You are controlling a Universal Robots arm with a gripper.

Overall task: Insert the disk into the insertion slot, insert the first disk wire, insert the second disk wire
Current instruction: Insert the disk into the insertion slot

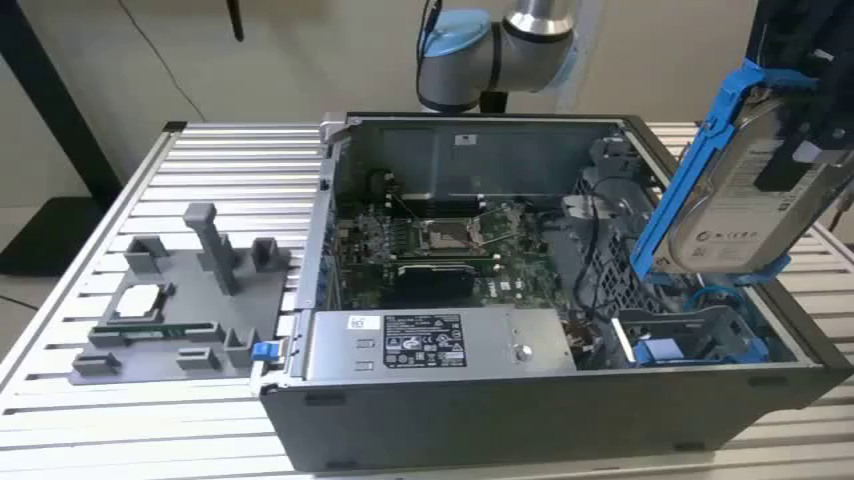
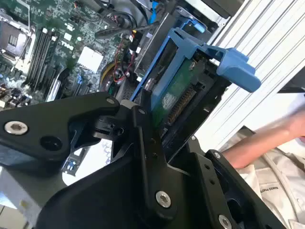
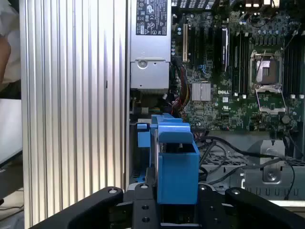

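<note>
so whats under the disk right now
The disk, gripped by the tool, hangs above the insertion slot, whose blue rails show, seemingly empty. The disk's lower edge covers the slot's far part.

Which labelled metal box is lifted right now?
The disk, blue-framed, held tilted above the insertion slot; the grey power-supply box sits inside the case.

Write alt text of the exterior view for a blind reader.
The black gripper holds a silver hard drive in a bright blue plastic caddy, tilted, above the grey metal drive cage with blue rails inside an open grey computer case.
</note>
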